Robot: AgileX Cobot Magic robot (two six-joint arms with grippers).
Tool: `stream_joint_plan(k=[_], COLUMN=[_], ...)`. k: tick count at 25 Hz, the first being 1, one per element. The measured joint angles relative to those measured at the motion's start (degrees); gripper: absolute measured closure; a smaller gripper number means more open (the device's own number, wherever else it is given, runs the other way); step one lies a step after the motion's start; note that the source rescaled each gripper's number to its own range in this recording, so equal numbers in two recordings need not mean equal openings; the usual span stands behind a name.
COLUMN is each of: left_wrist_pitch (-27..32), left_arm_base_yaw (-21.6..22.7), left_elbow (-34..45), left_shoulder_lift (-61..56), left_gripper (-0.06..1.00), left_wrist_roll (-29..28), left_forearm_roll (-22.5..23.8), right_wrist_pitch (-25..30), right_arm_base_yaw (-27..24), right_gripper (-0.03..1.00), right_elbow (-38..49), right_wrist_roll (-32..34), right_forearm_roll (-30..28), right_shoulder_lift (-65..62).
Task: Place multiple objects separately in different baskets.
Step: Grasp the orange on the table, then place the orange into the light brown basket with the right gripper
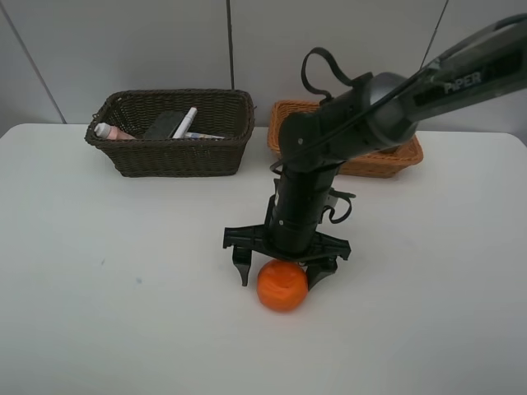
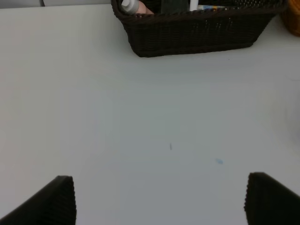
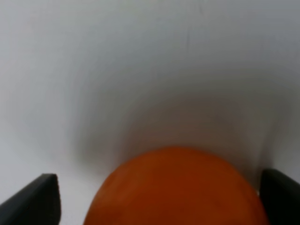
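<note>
Table (image 1: pixel 99 313) surface is plain matte white, bare apart from a couple of faint specks, and behind it stands a pale grey panelled wall with dark vertical seams. Two wicker baskets sit at the table's far edge, beyond the right gripper (image 1: pixel 286 272): one dark brown basket (image 1: pixel 173 152) off to its far left, one orange-tan basket (image 1: pixel 383 160) mostly hidden behind the arm. One orange (image 1: pixel 282 285) lies on the table directly under the right gripper, between its widely spread fingers, which flank it without visibly pressing it. Inside the dark basket four things show: one pink bottle (image 1: pixel 111 132), one dark grey block (image 1: pixel 165 125), one white marker (image 1: pixel 184 123), one white bottle (image 1: pixel 202 136). The left gripper (image 2: pixel 159 201) also stands spread, holding nothing, above bare table with the dark basket ahead of it.
</note>
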Motion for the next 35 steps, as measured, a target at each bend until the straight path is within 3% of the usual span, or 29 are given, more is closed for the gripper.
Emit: stream_joint_plan(k=[6,10,19,24,29,35], left_wrist_pitch=[0.0,0.0,0.0,0.0,0.0,0.0], left_arm_base_yaw=[0.0,0.0,0.0,0.0,0.0,0.0], left_elbow=[0.0,0.0,0.0,0.0,0.0,0.0], left_shoulder_lift=[0.0,0.0,0.0,0.0,0.0,0.0], left_gripper=[0.0,0.0,0.0,0.0,0.0,0.0], left_wrist_roll=[0.0,0.0,0.0,0.0,0.0,0.0], left_forearm_roll=[0.0,0.0,0.0,0.0,0.0,0.0], right_wrist_pitch=[1.8,2.4,4.7,10.2,15.4,12.8], right_arm_base_yaw=[0.0,0.0,0.0,-0.8,-7.4,-18.2], right_gripper=[0.26,0.39,0.39,0.39,0.39,0.39], right_elbow=[0.0,0.0,-0.5,-9.4,-21.7,-33.7], right_wrist_roll=[0.0,-0.2,-3.6,-7.3,-12.3,-21.1], right_forearm_roll=[0.0,0.0,0.0,-3.2,-10.6,-9.1], right_shoulder_lift=[0.0,0.0,-1.5,-6.8,-6.7,1.0])
